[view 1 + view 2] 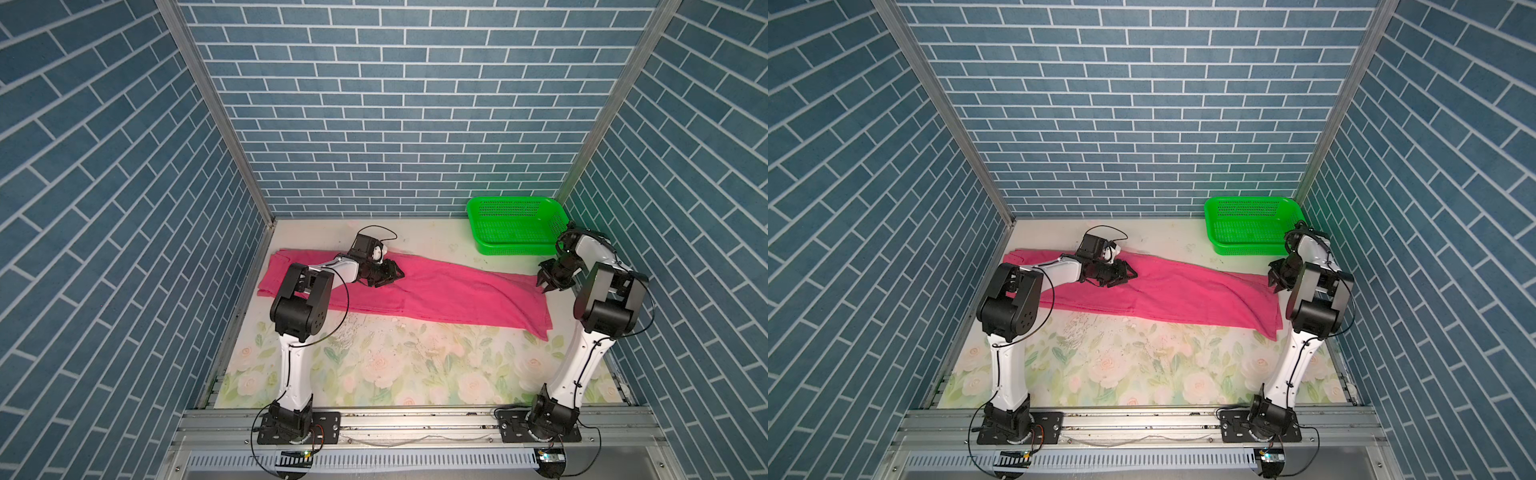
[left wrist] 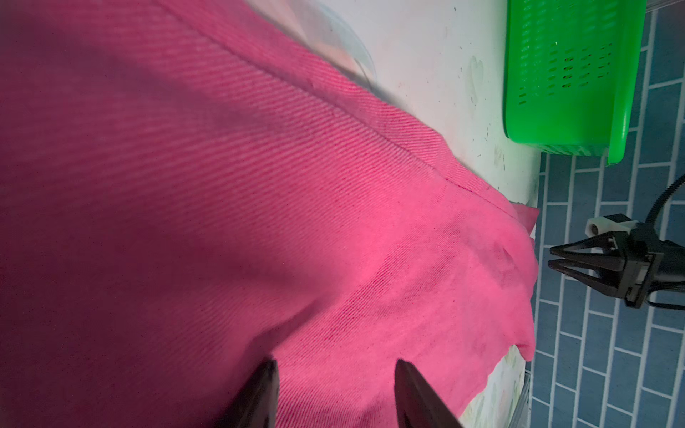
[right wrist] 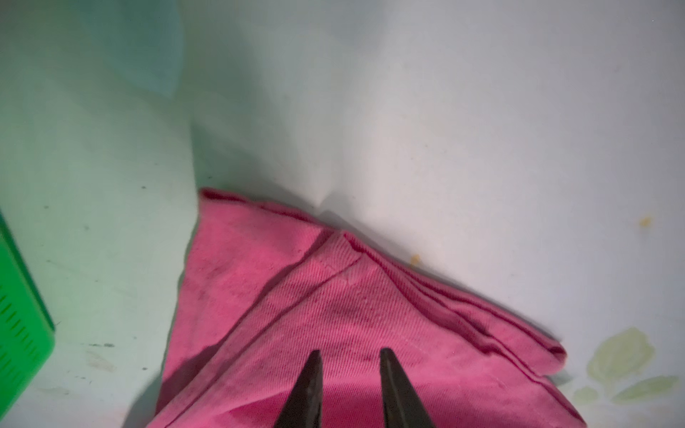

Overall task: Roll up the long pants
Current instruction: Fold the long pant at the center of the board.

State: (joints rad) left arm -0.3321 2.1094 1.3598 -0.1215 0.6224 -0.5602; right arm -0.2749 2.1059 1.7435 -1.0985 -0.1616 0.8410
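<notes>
Long pants (image 1: 449,291) flat on the surface (image 1: 374,357), unrolled.
They stretch left to right; left gripper (image 2: 335,370) half spread low over them, right gripper (image 3: 350,352) narrowly parted above their right end, both empty.

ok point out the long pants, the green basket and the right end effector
long pants (image 1: 436,291): a top view, middle of the cloth
green basket (image 1: 515,248): a top view, its front wall
right end effector (image 1: 543,287): a top view, between its fingertips

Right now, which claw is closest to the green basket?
The right claw, at the pants' end near the green basket; the left claw sits farther off, over the pants' middle.
</notes>
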